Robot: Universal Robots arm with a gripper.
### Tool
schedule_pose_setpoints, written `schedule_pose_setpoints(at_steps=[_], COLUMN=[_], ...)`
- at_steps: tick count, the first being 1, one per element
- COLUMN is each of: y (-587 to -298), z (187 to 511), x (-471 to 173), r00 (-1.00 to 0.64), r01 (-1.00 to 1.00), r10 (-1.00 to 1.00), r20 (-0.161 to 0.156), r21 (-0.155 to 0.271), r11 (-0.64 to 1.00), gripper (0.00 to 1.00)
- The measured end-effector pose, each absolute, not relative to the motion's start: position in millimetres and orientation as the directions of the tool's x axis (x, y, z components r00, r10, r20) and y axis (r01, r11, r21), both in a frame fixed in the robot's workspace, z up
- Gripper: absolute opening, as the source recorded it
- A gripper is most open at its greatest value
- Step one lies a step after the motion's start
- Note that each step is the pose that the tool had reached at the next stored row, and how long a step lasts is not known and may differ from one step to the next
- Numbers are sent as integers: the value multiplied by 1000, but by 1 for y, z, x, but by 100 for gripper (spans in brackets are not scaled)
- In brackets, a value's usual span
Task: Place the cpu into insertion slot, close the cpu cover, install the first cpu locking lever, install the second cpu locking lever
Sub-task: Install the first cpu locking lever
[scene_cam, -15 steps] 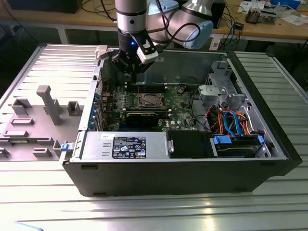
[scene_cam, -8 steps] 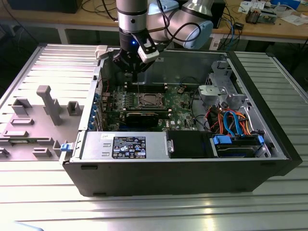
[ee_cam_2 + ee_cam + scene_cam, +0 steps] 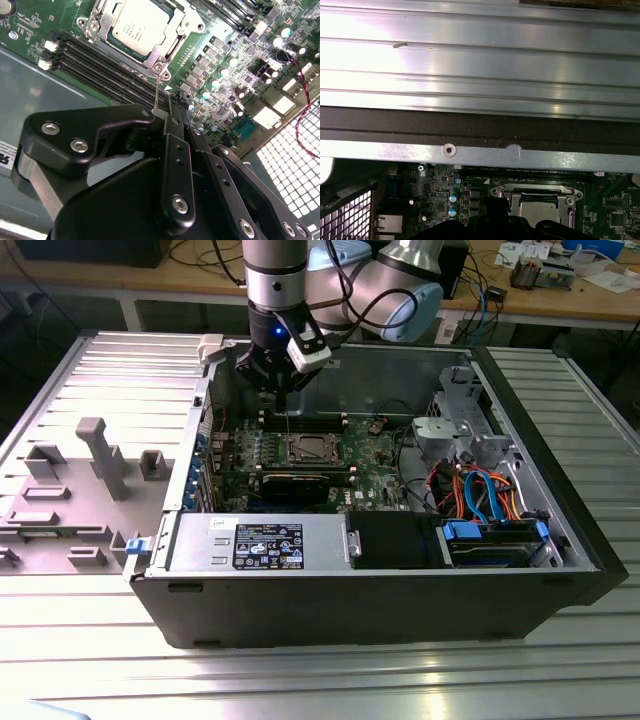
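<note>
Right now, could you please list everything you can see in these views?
table: one, silver, slatted.
computer case: one, black, open, on the table.
motherboard: one, green, inside the case.
cpu: one, silvery, inside the cpu cover.
cpu cover: one, silver, on the motherboard.
memory slots: several, black, beside the cover.
power supply: one, grey, inside the case.
cables: several, orange and blue, exterior view's right.
fixtures: several, grey, exterior view's left.
locking lever: one, thin silver, from cover corner to gripper.
gripper: one, black, shut on the locking lever.
arm: one, silver, above the case.
</note>
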State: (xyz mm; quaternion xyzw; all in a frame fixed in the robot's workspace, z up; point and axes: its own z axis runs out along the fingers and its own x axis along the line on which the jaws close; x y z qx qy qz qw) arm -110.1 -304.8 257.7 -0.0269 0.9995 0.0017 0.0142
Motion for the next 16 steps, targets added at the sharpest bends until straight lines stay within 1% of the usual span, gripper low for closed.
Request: schedule_pose_setpoints(at_steps=[7,16], y=[-305,-305], z=[258,255], x=[-110,-92], r00=[-998,-998], r01=[-54,-50], r10=[-54,-50], r20=[-29,-31], r21=[3,4], r11=[999,999], gripper=[11,11])
